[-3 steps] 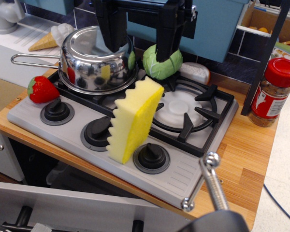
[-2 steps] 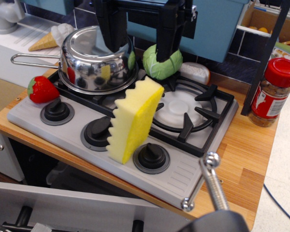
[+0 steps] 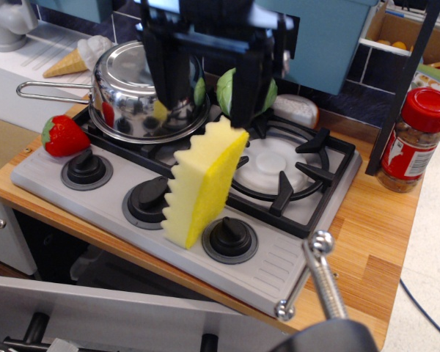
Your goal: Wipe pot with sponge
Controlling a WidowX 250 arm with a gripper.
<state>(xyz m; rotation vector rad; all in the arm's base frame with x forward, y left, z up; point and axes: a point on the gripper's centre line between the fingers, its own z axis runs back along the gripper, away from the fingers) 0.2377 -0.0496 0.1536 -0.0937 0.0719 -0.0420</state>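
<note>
The wiping has not begun. The sponge [image 3: 204, 183] stands on edge on the stove top [image 3: 51, 172], its wavy side toward the knobs, free of any grip. The pot [image 3: 132, 92] sits upside down on the rear left burner, handle pointing left, close to the sponge but apart from it. The gripper [image 3: 205, 99] hangs above the sponge's upper end with its two fingers spread wide and nothing between them; motion blur makes it hard to say whether a fingertip touches the foam. Left to do, as I judge it: grasp the sponge, carry it to the pot, rub the steel.
</note>
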